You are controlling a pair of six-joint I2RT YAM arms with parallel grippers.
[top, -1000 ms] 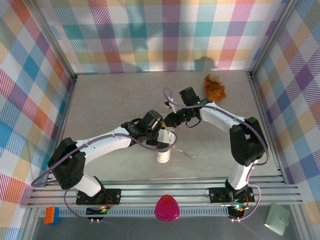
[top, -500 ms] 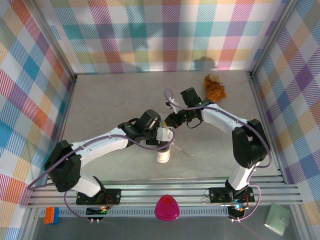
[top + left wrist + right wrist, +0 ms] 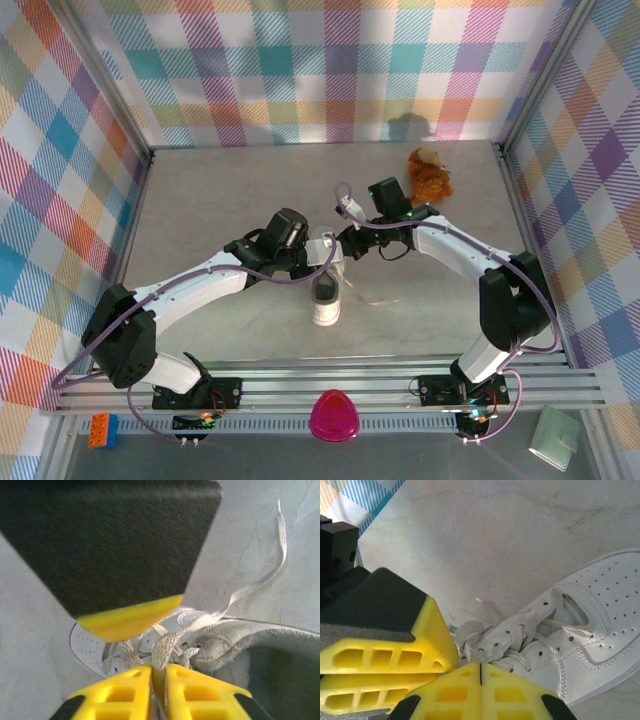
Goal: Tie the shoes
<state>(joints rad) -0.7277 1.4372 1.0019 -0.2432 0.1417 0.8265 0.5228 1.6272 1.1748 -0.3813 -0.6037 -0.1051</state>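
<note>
Top external puts the sneaker (image 3: 326,300) mid-tabletop (image 3: 220,200), heel near; left wrist shows the left gripper (image 3: 159,675) with jaws clamped on a lace (image 3: 166,647), best drawn left steadily; right wrist shows the right gripper (image 3: 480,674) with jaws together at the eyelets, best countering rightward.

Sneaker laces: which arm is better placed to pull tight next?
Left, probably. The left gripper is pinched on a lace coming off the eyelets of the sneaker. The right gripper is shut above the eyelets, with nothing clearly held.
</note>
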